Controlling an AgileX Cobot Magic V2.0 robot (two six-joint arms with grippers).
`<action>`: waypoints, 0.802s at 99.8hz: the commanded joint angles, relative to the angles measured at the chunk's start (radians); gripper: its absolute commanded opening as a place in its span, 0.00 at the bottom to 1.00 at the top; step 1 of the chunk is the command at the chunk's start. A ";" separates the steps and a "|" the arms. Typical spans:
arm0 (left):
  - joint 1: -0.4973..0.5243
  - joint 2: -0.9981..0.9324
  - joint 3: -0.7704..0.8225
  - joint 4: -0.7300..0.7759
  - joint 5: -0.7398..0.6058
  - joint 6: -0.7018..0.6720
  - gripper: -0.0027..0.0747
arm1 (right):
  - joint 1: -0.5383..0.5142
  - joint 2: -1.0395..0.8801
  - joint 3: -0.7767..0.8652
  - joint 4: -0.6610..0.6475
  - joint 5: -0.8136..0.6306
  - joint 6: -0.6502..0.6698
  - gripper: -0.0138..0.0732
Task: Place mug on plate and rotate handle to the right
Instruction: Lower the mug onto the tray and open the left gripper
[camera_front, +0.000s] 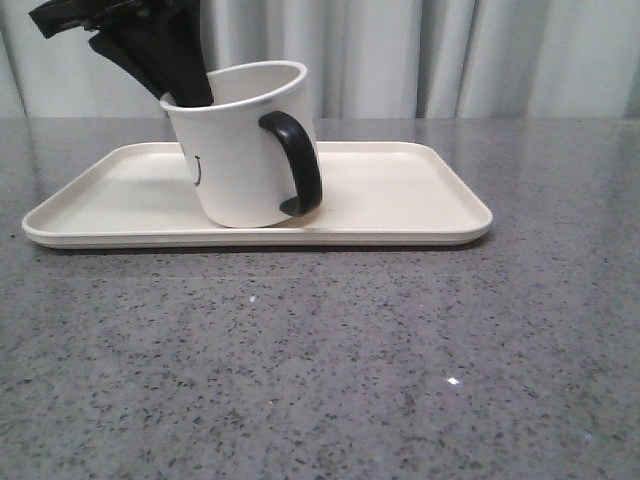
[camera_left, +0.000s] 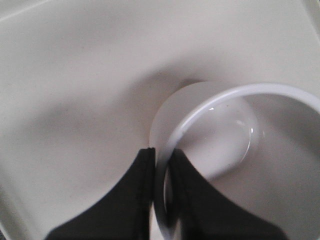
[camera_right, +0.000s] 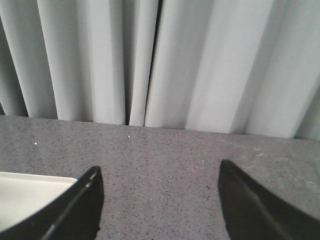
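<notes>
Mug (camera_front: 240, 150) is tilting on plate (camera_front: 400, 190), left claw (camera_left: 161, 165) pinching its rim; lowering it flat before twisting handle (camera_front: 298, 165) seems wisest.

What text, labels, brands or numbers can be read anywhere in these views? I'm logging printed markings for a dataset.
None: no words, numbers or brand marks are readable in any view.
The mug shows only part of a black printed mark at its left side, a drawing rather than lettering, mostly turned out of sight.
The plate, the left gripper and the right gripper carry no visible text.
</notes>
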 joint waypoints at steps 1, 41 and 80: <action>-0.013 -0.030 -0.030 -0.024 -0.016 -0.004 0.01 | 0.002 0.005 -0.031 -0.007 -0.075 -0.008 0.73; -0.013 -0.033 -0.111 -0.024 0.063 -0.004 0.12 | 0.002 0.005 -0.031 -0.007 -0.072 -0.008 0.73; -0.013 -0.033 -0.119 -0.024 0.110 -0.004 0.31 | 0.002 0.005 -0.031 -0.007 -0.056 -0.007 0.73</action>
